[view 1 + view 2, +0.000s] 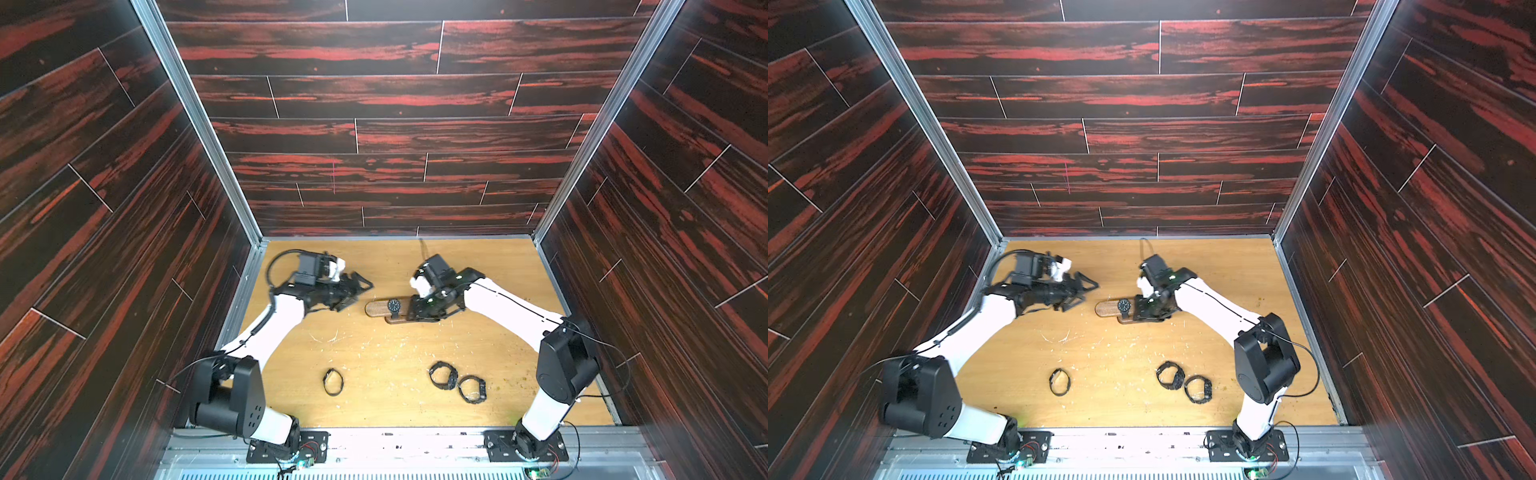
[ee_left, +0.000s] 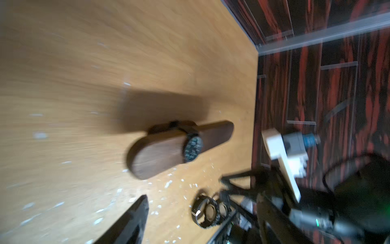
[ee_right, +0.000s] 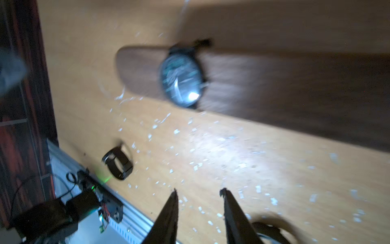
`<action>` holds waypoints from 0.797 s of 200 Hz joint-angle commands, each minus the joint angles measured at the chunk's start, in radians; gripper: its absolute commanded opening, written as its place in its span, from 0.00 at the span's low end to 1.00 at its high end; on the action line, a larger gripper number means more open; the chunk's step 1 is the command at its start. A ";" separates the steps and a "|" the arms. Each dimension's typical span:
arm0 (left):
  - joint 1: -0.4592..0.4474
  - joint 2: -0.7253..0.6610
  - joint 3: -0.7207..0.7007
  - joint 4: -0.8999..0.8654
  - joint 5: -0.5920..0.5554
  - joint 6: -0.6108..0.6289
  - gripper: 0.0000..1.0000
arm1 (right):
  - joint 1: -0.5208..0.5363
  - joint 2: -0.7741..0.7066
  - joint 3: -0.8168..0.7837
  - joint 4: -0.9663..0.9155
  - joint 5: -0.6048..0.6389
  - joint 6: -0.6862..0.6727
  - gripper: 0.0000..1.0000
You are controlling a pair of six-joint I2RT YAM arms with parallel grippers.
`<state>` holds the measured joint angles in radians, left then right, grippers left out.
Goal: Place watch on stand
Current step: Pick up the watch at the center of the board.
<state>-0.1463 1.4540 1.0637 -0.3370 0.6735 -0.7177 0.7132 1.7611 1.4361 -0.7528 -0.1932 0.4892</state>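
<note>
The stand (image 1: 377, 308) is a dark-brown wooden bar lying across the middle of the floor, seen in both top views (image 1: 1106, 308). A black watch (image 1: 394, 306) with a round dark dial is wrapped around it, left of its middle. The wrist views show the watch (image 2: 193, 147) (image 3: 182, 80) sitting on the bar (image 2: 160, 152) (image 3: 274, 88). My left gripper (image 1: 358, 294) hangs open just left of the stand's left end, holding nothing. My right gripper (image 1: 417, 309) covers the stand's right end; its jaws (image 3: 198, 192) stand apart with only bare floor between them.
Three more black watches lie loose on the floor nearer the arm bases: one at the left (image 1: 333, 382) and two side by side at the right (image 1: 443, 375) (image 1: 472, 389). Dark red walls (image 1: 124, 249) close in three sides. White flecks litter the floor.
</note>
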 commanded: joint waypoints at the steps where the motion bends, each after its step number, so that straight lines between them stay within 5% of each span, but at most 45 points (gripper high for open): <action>1: 0.052 -0.065 -0.055 -0.126 -0.066 0.029 0.81 | 0.066 0.002 0.041 -0.020 0.010 0.005 0.38; 82: 0.219 -0.306 -0.245 -0.320 -0.206 -0.006 0.79 | 0.251 0.137 0.131 0.043 -0.096 -0.074 0.35; 159: 0.413 -0.452 -0.365 -0.435 -0.289 -0.018 0.82 | 0.393 0.383 0.443 -0.123 -0.099 -0.129 0.40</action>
<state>0.2173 1.0298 0.7345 -0.7109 0.4072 -0.7269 1.0943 2.0823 1.8107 -0.7914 -0.2657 0.3752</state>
